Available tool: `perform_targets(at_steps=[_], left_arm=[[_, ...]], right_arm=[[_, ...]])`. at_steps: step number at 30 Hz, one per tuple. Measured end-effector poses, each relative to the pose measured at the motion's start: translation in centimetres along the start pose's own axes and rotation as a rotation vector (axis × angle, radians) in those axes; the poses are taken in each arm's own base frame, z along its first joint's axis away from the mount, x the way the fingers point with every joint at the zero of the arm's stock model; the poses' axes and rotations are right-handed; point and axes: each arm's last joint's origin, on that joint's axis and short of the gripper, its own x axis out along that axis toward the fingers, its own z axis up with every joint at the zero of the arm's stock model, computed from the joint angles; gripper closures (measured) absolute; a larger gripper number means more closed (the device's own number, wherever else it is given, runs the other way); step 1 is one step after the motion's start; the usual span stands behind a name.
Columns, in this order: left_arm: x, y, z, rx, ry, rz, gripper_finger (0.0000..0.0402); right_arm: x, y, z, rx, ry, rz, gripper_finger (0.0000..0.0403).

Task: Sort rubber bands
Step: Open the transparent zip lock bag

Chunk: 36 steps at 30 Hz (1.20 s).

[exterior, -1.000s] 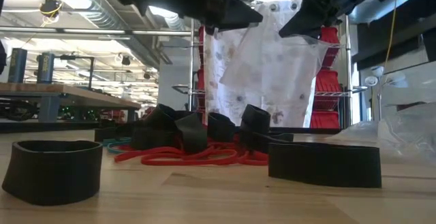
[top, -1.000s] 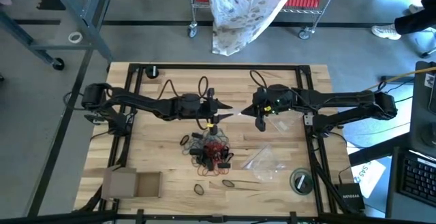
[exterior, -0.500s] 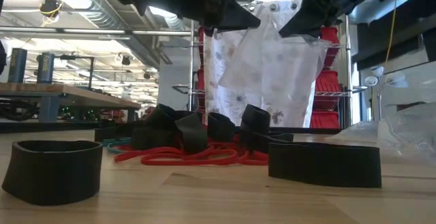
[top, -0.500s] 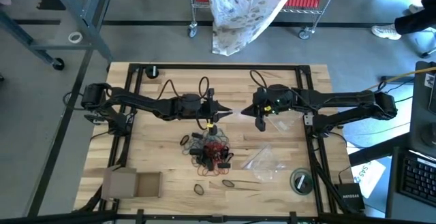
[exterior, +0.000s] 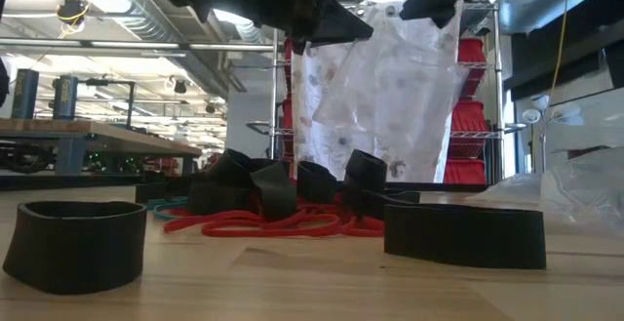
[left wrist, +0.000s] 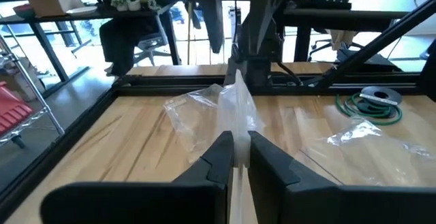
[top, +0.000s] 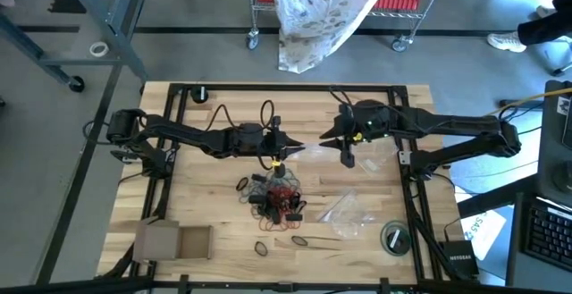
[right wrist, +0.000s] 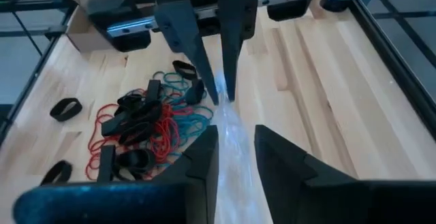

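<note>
Since the earlier frame, the right gripper is raised, and its fingers are spread around the clear bag. At centre, the left gripper is pinched on the clear bag. The bag should be held firmly and opened slowly. Just below centre, the rubber bands are piled. The writing "NETGEAR" can be read.

Bright, even overhead light, soft shadows; glare on the clear bag; low view's foreground blurred.
</note>
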Motion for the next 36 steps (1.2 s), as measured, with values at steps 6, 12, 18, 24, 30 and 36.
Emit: perform_targets(at_steps=[6, 12, 18, 24, 30, 36], left_arm=[[0.0, 0.0, 0.0, -0.003, 0.001, 0.000, 0.0377], [0.0, 0.0, 0.0, -0.008, 0.001, 0.000, 0.0377], [0.0, 0.0, 0.0, -0.008, 0.001, 0.000, 0.0377], [0.0, 0.0, -0.1, -0.007, 0.011, 0.000, 0.0378], [0.0, 0.0, -0.2, -0.015, 0.018, -0.001, 0.0378], [0.0, 0.0, -0.4, -0.016, 0.050, -0.003, 0.0378]], right_arm=[[2.3, -0.3, 0.2, -0.002, -0.007, 0.000, 0.0313], [3.0, -0.3, 0.2, -0.020, -0.006, 0.025, 0.0313], [3.4, -0.3, 0.6, -0.025, -0.043, 0.025, 0.0315], [4.2, -0.4, 0.3, -0.039, -0.016, 0.025, 0.0384], [3.8, -0.4, 0.4, -0.069, -0.027, 0.015, 0.0399], [2.0, -0.3, 0.7, -0.083, -0.062, -0.014, 0.0402]])
